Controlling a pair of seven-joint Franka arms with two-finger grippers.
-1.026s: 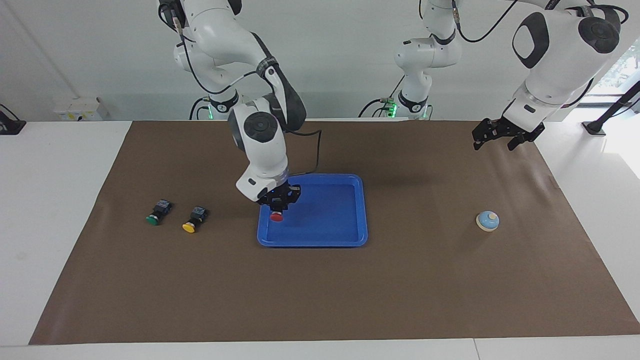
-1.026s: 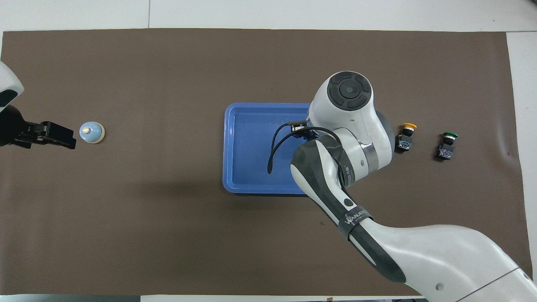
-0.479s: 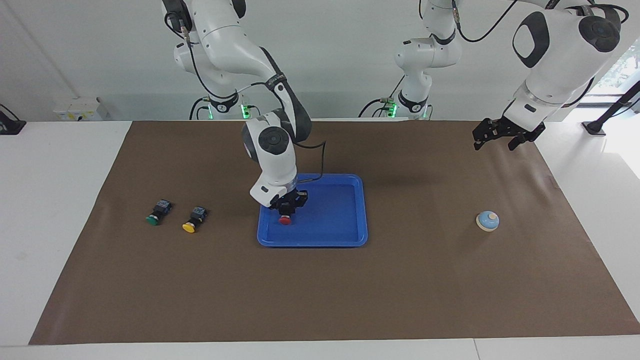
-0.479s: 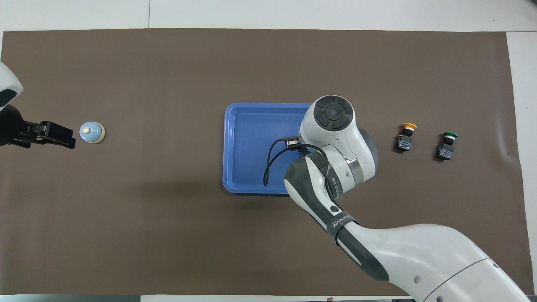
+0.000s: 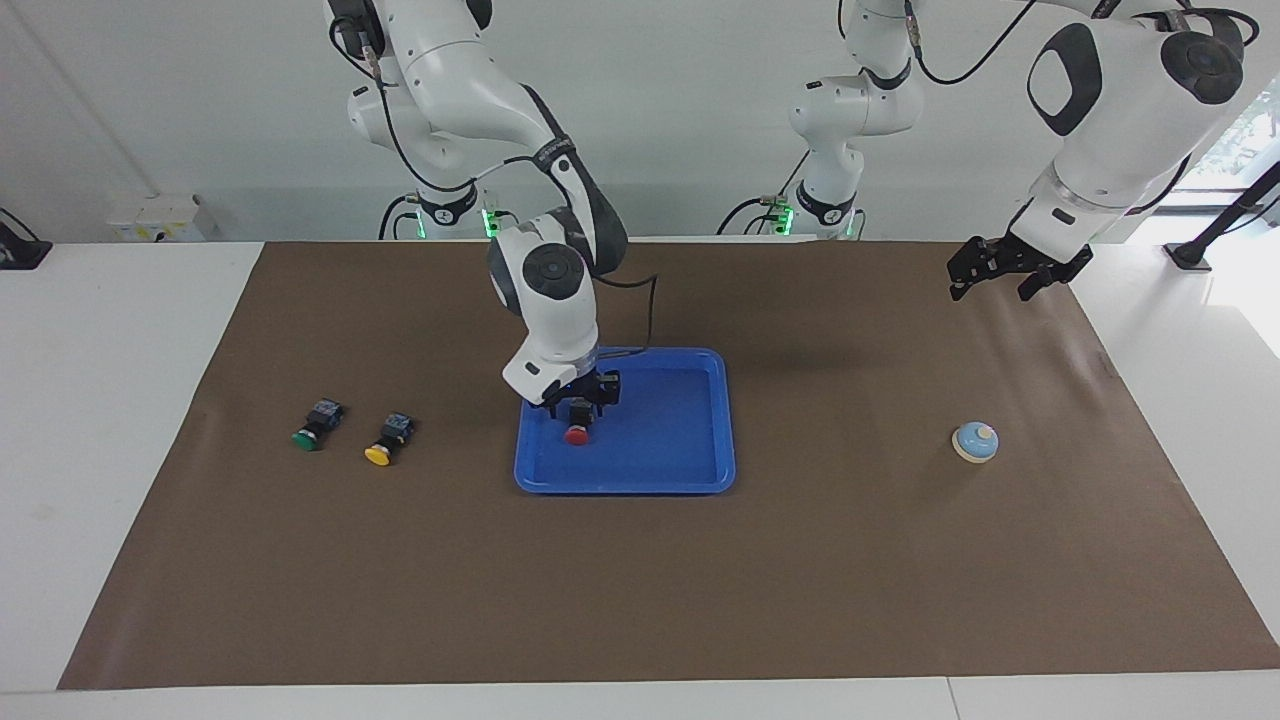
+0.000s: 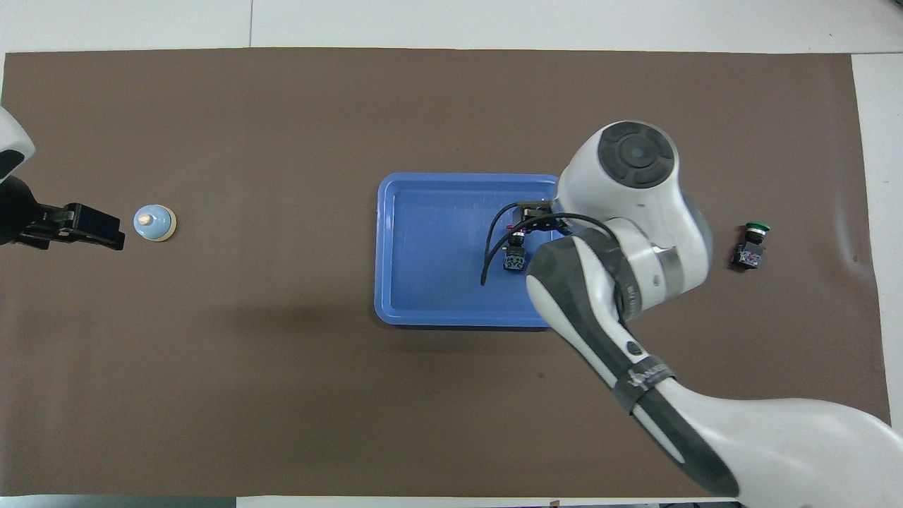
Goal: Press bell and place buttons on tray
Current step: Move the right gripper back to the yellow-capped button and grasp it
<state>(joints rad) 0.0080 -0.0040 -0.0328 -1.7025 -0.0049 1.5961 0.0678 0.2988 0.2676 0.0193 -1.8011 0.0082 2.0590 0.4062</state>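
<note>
The red button (image 5: pixel 576 432) lies in the blue tray (image 5: pixel 680 440), at the tray's end toward the right arm. Its black body (image 6: pixel 513 260) shows in the overhead view on the tray (image 6: pixel 430 247). My right gripper (image 5: pixel 580 398) is open just above it, fingers clear of the body. The yellow button (image 5: pixel 388 438) and the green button (image 5: pixel 315 424) lie on the mat toward the right arm's end. The green one (image 6: pixel 751 245) shows from overhead; the yellow one is hidden under my right arm. The bell (image 5: pixel 975 442) (image 6: pixel 154 222) stands toward the left arm's end. My left gripper (image 5: pixel 988 290) (image 6: pixel 106 233) waits in the air beside it.
A brown mat (image 5: pixel 640 600) covers the table, with white table edges around it. The right arm's cable (image 6: pixel 494 247) hangs over the tray.
My right gripper carried the red button further over the tray, set it down and opened, then rose slightly. The left arm has barely moved.
</note>
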